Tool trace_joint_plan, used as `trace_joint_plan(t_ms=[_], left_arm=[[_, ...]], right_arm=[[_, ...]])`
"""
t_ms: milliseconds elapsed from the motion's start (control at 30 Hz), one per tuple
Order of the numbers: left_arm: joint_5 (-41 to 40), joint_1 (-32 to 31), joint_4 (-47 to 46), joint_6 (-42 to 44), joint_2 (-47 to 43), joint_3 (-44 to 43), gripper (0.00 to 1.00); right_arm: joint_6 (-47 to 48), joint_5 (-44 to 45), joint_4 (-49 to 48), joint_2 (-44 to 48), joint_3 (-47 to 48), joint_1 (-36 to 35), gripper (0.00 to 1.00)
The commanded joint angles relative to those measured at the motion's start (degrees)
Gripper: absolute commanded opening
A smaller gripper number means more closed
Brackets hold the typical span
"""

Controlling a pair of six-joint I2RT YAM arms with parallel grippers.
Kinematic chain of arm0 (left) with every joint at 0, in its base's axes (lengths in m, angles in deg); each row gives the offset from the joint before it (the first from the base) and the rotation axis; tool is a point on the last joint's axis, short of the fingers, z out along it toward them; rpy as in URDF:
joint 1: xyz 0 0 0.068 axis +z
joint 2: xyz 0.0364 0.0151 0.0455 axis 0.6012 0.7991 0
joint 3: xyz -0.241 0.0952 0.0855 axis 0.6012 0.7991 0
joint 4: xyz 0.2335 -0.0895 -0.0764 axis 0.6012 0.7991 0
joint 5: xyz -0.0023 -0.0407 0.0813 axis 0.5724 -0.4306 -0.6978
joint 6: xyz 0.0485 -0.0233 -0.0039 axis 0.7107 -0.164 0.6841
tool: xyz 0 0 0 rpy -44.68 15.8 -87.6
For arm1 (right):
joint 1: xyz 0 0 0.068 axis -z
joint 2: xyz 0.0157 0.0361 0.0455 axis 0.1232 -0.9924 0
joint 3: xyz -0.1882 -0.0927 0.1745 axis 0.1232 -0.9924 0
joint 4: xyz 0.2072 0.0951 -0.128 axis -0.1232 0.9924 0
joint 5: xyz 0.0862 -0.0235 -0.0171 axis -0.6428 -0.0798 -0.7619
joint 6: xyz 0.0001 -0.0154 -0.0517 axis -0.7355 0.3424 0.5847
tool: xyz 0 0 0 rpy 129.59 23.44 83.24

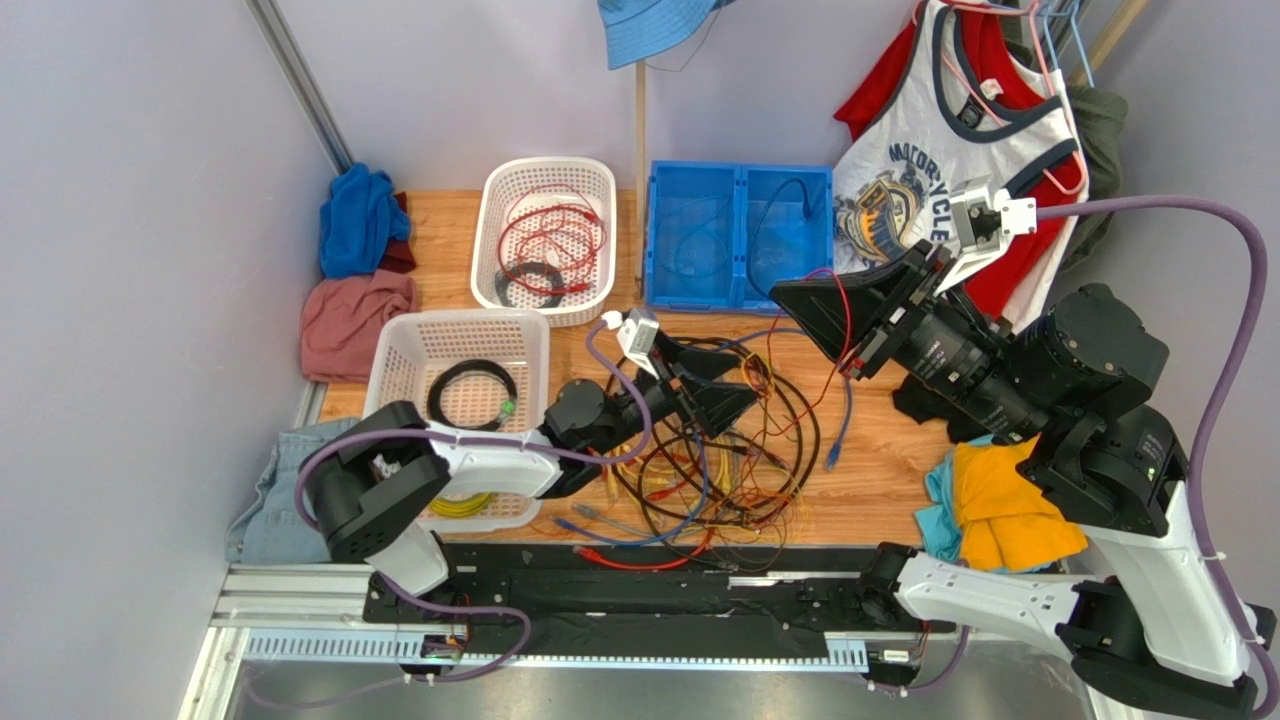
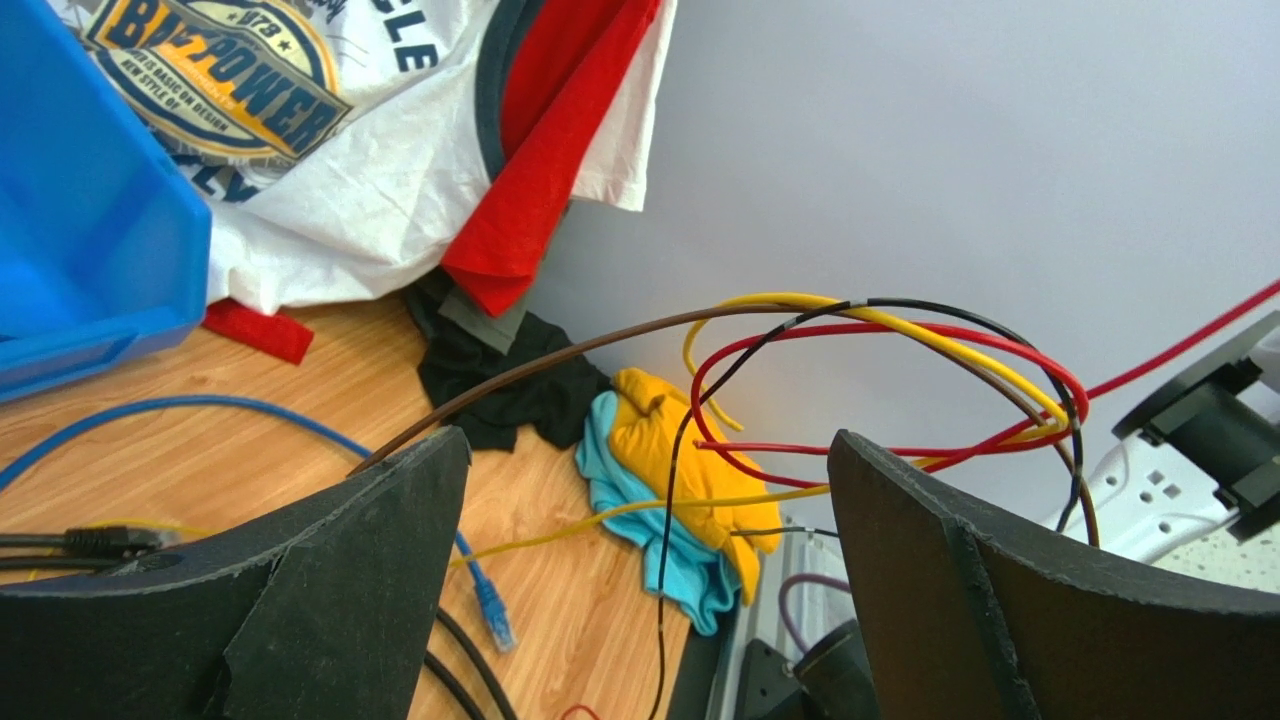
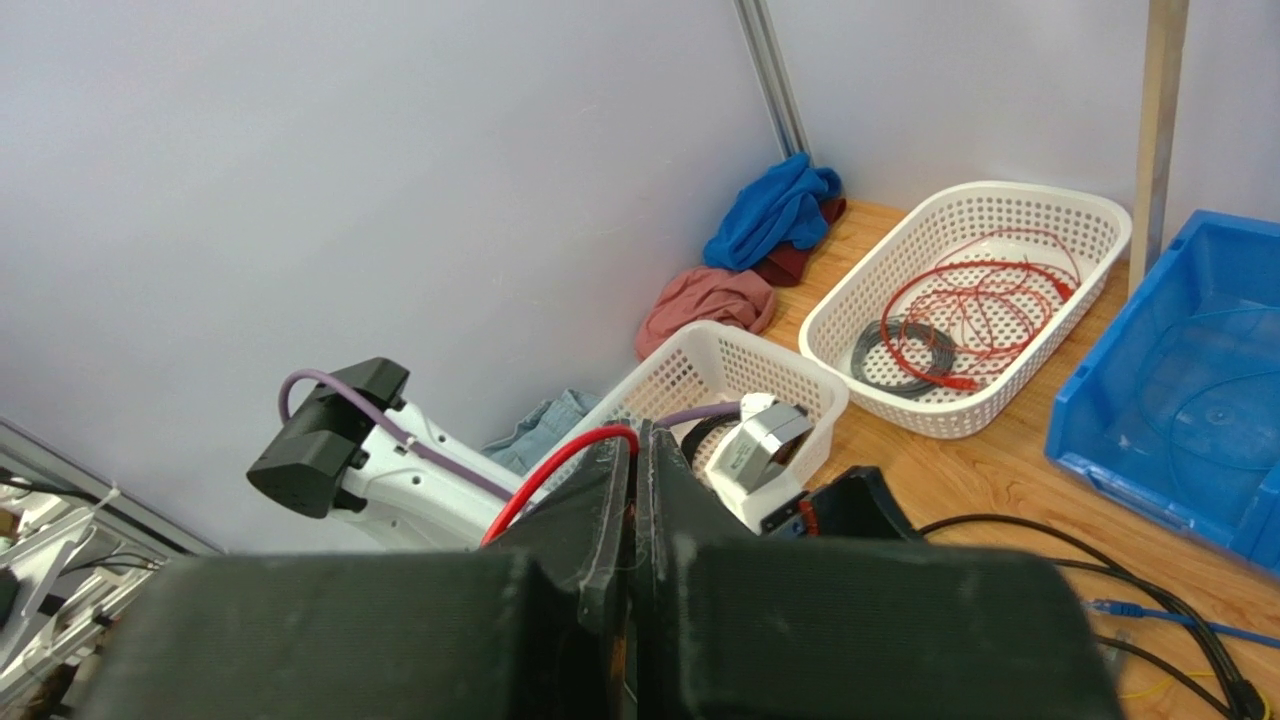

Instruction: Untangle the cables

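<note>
The cables (image 1: 706,458) lie in a tangled heap of black, red, yellow, orange and blue cords on the wooden table in front of the arms. My left gripper (image 1: 747,381) hovers well above the heap with its jaws wide open. In the left wrist view, loops of red, yellow, black and brown cable (image 2: 902,375) hang between and beyond its fingers (image 2: 346,600), none of them pinched. My right gripper (image 1: 789,296) is raised above the heap's far right side. It is shut on a red cable (image 3: 541,477) that curves out of its tip (image 3: 639,443).
Two white baskets stand at left, one (image 1: 544,240) holding red and black cords, the other (image 1: 458,393) a black coil. A blue bin (image 1: 736,233) sits at the back. Cloths lie at far left (image 1: 361,270) and right (image 1: 999,503). A printed shirt (image 1: 932,165) hangs behind.
</note>
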Motion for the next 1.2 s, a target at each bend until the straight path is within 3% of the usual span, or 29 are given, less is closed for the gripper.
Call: trace_joint_plan(t_ms=[0,167,233,267,300,367,400,500,900,1000,1100,1167], left_arm=[[1.3,0.0,-10.7,-3.5,3.3,-5.1,0.96],[1.3,0.1,-13.8,-6.6,8.4,-9.2,0.82],[2.4,0.1,-13.9,-7.8,10.0,-11.4,0.71],[2.6,0.1,-13.9,-8.0,10.4,-12.1,0.64],[2.9,0.1,-13.9,-8.1,10.7,-12.6,0.51],[2.5,0.4,-12.8,-8.3,11.1,-13.6,0.38],[2.0,0.6,-12.1,-8.4,11.1,-13.8,0.23],[-0.5,1.7,-8.3,-9.0,11.0,-12.4,0.00],[-9.6,8.6,5.6,-13.7,9.4,6.0,0.00],[-11.1,9.5,13.0,-14.4,7.7,7.7,0.00],[-12.3,9.6,26.8,-13.8,6.1,7.0,0.00],[-11.6,9.6,28.8,-13.3,5.8,7.1,0.00]], right_arm=[[-2.3,-3.8,-2.8,0.6,-0.9,-0.2,0.00],[-4.1,-6.1,-4.2,1.2,-2.1,-0.1,0.00],[-4.6,-6.8,-4.2,1.2,-2.6,-0.1,0.00],[-4.7,-7.1,-4.3,1.3,-2.8,-0.1,0.00],[-5.0,-7.4,-4.3,1.3,-2.9,-0.2,0.00],[-5.4,-7.9,-4.4,1.3,-3.0,-0.1,0.00],[-5.6,-8.5,-4.4,1.4,-3.0,-0.1,0.00],[-5.8,-9.1,-4.3,1.4,-2.5,-0.1,0.00],[-3.4,-9.0,-0.1,-1.1,7.3,-0.1,0.00],[-2.7,-9.0,0.9,-1.9,10.2,-0.1,0.00],[-1.9,-8.6,1.2,-2.5,12.0,-0.1,0.00],[-1.4,-8.5,1.2,-3.0,13.7,-0.1,0.00]])
